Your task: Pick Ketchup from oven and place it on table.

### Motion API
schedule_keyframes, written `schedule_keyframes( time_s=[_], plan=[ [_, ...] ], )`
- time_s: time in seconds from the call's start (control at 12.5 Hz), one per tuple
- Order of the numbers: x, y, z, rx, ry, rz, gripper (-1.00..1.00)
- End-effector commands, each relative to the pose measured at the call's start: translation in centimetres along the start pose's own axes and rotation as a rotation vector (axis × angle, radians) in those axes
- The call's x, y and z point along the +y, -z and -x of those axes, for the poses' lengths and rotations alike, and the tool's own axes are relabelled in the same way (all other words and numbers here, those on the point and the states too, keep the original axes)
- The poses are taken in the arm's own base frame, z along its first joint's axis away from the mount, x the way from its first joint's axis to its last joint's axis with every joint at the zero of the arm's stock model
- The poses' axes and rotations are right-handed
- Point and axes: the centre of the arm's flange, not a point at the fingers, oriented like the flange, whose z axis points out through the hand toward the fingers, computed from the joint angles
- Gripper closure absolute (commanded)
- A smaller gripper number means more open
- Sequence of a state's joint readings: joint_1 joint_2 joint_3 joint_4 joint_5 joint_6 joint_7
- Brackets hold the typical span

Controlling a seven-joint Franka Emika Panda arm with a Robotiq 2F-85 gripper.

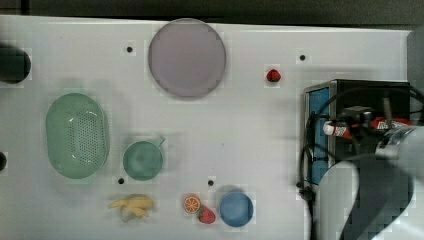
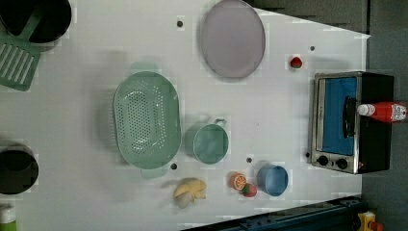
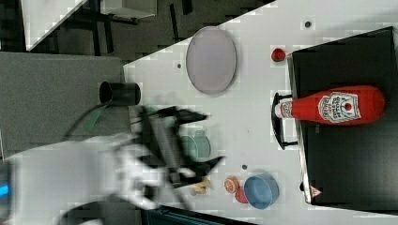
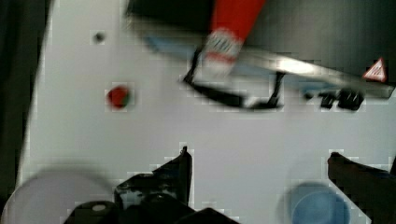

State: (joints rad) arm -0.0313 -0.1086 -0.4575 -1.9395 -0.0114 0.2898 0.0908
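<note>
The small red plastic ketchup bottle (image 3: 335,106) with a white cap lies on its side on the flat top of the boxy black toaster oven (image 3: 347,164), and its cap reaches over the front edge above the dark handle. The end effector (image 4: 259,170) is released, its two dark fingers (image 4: 180,170) spread wide over the white surface (image 4: 233,135), apart from the bottle and holding nothing.

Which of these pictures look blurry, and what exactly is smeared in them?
Right view: the white robot arm and its gripper are motion-smeared, while the red plastic ketchup bottle on the black toaster oven is crisp. Wrist view: that bottle and oven edge streak. Left view: steady.
</note>
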Motion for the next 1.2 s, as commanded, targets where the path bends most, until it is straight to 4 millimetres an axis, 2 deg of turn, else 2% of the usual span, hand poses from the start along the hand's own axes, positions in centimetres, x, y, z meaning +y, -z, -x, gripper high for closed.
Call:
schedule_keyframes(
  time_s=[0.08, 0.4, 0.64, 0.96, 1.2],
  plan=[
    [1.9, 0.2, -3.9, 0.043, -0.112, -0.043, -1.0],
    [1.4, -3.8, -10.1, 0.138, -0.2, 0.002, -1.0],
    [0.2, -6.7, -13.1, 0.201, -0.229, 0.03, -1.0],
    [-0.2, -12.1, -15.2, 0.167, -0.306, 0.019, -1.0],
    [-0.5, -13.9, -15.8, 0.196, -0.307, 0.016, -1.0]
  ],
)
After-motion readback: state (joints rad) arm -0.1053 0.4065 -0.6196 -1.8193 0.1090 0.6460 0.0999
